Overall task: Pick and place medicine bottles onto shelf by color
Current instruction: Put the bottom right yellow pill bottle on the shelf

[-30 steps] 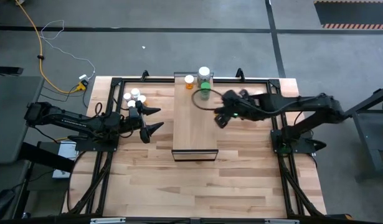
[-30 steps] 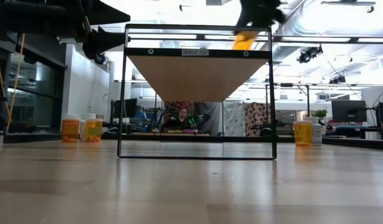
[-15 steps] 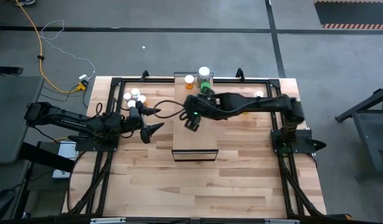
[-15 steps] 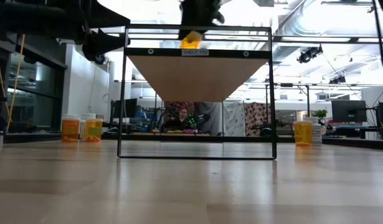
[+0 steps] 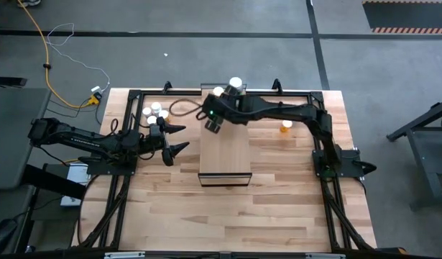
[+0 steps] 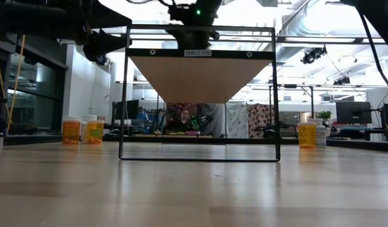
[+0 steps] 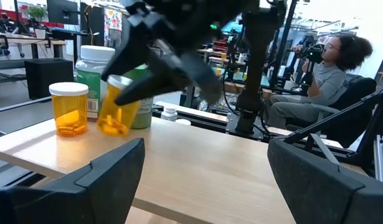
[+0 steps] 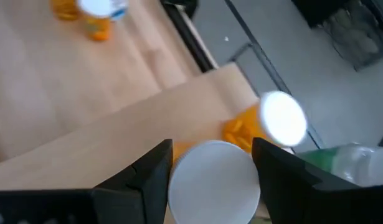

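The shelf [image 5: 225, 152] is a long light-wood block in the middle of the table. An orange bottle [image 7: 69, 109] and a green bottle [image 7: 91, 67] stand at its far end. My right gripper [image 5: 210, 122] reaches over the shelf's far left part, shut on another orange medicine bottle [image 7: 116, 113] with a white cap [image 8: 213, 182]. My left gripper [image 5: 185, 137] waits open to the left of the shelf, pointing level at it. More bottles [image 5: 154, 111] stand on the table behind the left gripper. My right gripper pinches the orange bottle between its two fingers at the cap end [image 8: 179, 186], one finger [image 8: 147, 180] on each side. The fingers slant down from the table's right. The bottle hangs tilted below them, its bottom [image 7: 114, 128] just over the shelf top; whether it touches, I cannot tell.
One orange bottle [image 5: 286, 127] stands on the table right of the shelf. A black frame [image 5: 134, 97] runs round the table. The shelf's near half [image 5: 225, 162] is bare wood. A person [image 7: 331, 68] sits beyond the table in the left wrist view.
My right gripper has carried the orange bottle from the shelf's right side across it toward the table's left, ending over the shelf's far left part, and has rolled on the way. The bottle has stayed in its hold.
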Controlling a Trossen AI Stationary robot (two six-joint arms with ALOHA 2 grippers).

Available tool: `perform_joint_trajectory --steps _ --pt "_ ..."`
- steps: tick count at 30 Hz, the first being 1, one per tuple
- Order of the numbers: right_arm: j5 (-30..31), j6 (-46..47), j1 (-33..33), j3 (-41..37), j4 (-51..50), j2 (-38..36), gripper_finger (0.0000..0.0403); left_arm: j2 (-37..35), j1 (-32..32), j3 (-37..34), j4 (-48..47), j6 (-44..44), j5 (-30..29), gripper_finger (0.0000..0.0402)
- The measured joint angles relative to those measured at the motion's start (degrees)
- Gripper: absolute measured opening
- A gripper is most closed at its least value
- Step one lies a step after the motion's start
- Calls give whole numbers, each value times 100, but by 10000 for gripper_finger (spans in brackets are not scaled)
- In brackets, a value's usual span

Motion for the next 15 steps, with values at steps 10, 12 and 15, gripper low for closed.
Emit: perform_joint_trajectory --steps 10,12,15 --pt "-544 268 -461 -9 -11 0 191 -1 1 2 5 2 -2 330" --pt "-565 305 -483 -9 -9 0 191 1 -2 2 5 2 -4 330" --pt "-717 306 -492 -11 -10 0 191 -1 0 0 5 2 -13 330"
